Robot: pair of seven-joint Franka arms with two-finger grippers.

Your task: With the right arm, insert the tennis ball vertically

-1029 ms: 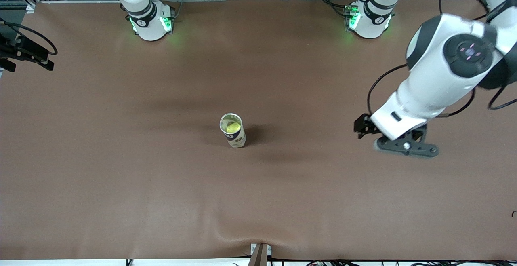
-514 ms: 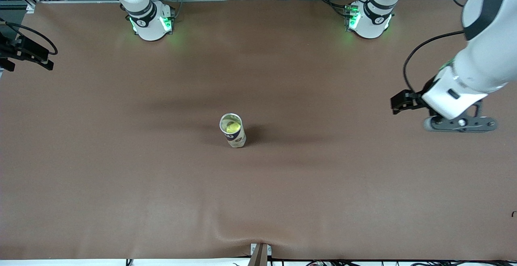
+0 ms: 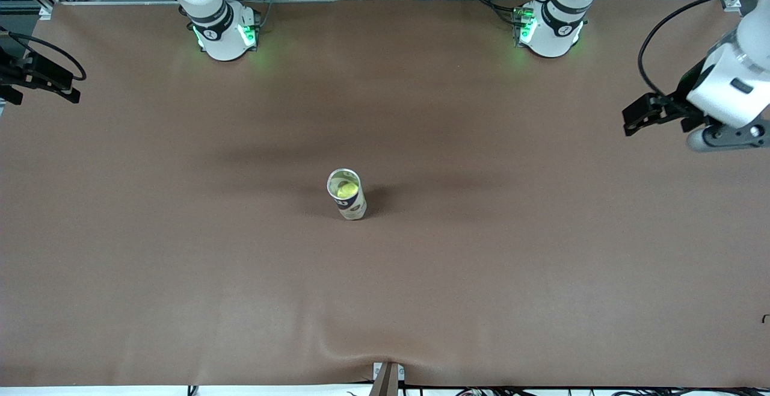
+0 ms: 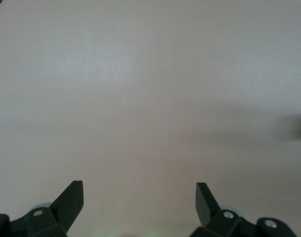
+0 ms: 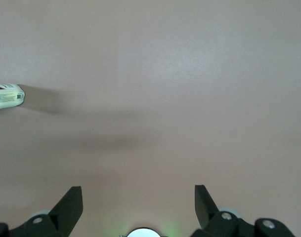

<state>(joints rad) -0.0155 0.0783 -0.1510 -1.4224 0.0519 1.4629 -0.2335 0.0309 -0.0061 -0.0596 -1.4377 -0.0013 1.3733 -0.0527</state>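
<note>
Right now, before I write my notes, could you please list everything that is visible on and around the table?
can: one, pale with a dark label band, standing upright with its top open, near the middle of the table
tennis ball: one, yellow-green, inside the can
table: one, brown cover, under everything
arm bases: two, white with green lights, at the table edge farthest from the front camera
left gripper: one, black, open and holding nothing, over the left arm's end of the table
right gripper: one, black, open and holding nothing, over bare table cover; the can shows at the edge of its wrist view
</note>
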